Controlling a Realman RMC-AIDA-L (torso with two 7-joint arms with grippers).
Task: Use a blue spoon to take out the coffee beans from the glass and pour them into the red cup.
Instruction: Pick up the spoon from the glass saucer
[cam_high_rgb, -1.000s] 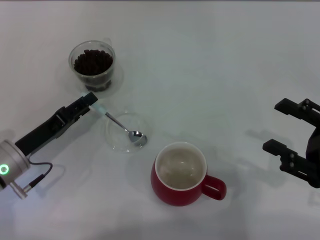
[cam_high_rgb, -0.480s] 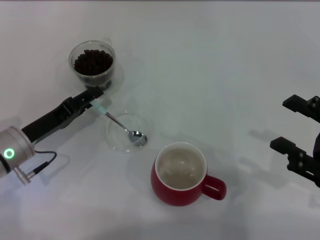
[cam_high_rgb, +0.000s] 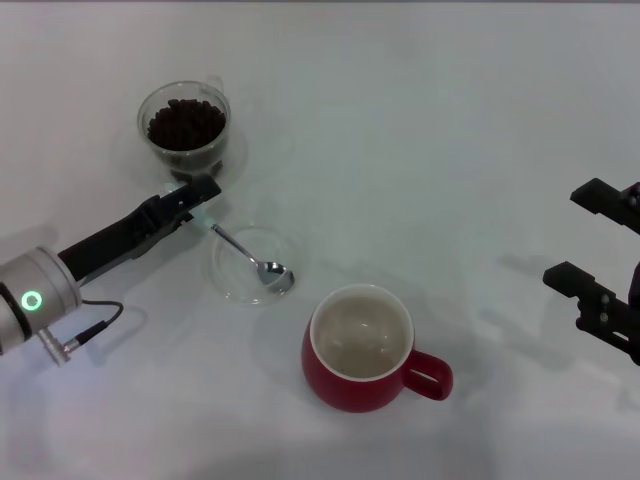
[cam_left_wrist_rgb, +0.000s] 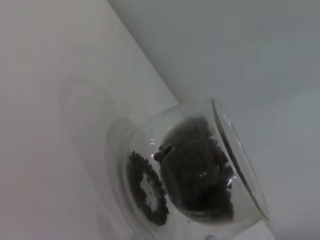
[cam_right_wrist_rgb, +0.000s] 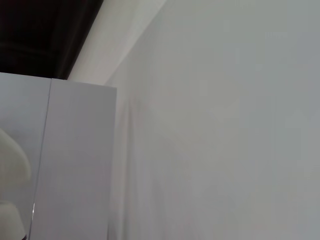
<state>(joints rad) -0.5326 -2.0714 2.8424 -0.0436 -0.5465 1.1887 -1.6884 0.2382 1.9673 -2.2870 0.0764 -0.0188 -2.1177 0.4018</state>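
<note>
Since the earlier frames the left gripper has slid farther along the counter toward the glass, and the right gripper has risen a little. Now the left one sits at the pale handle end of the spoon, whose bowl lies in a clear saucer left of the cup. Its fingers are open at the handle tip, though I cannot tell for sure whether they touch it. Beans fill the glass just beyond, at far left; the left wrist view shows them close ahead. By my reading the step in hand is securing the spoon; next it must be lifted clear of the saucer and dipped into the glass without knocking it. Over at the right the other gripper hangs idle above the counter, fingers spread wide, holding nothing.
</note>
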